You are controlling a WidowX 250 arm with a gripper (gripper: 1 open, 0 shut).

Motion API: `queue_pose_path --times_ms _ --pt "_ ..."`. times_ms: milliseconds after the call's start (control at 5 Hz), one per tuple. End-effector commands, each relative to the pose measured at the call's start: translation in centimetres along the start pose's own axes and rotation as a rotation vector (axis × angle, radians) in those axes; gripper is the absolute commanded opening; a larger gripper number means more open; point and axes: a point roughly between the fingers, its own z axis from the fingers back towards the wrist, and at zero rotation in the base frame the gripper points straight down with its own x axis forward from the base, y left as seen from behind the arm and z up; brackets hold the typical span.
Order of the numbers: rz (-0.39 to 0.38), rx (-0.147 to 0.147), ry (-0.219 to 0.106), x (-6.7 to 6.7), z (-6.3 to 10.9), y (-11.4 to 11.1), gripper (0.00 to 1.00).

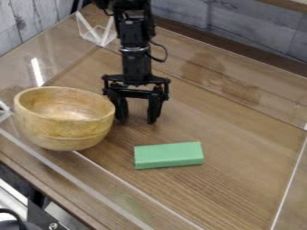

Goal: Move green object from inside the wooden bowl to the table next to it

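Observation:
The green object [168, 155], a flat bright-green block, lies flat on the table [228, 108] to the right of the wooden bowl [64, 117]. The bowl stands upright at the left, and its inside looks empty. My gripper [135, 114] hangs just right of the bowl's rim and behind the block, pointing down. Its fingers are spread apart with nothing between them. It touches neither the bowl nor the block.
A clear acrylic wall [144, 205] runs around the tabletop's edges, close to the bowl's left and front sides. Grey planks show beyond the far edge. Bare wood lies right of the block.

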Motion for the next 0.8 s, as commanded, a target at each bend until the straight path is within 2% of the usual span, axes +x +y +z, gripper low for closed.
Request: queue_pose_path --times_ms 0,200,400,600 --pt "-0.032 -0.041 -0.062 -0.1 3.0 -1.0 1.0" --pt "-0.06 -0.072 -0.064 -0.6 4.2 -2.1 1.0" --pt "-0.065 -0.119 -0.087 -0.4 6.0 -2.3 1.0" --pt "-0.065 -0.14 -0.119 0.2 7.0 -2.2 1.0"
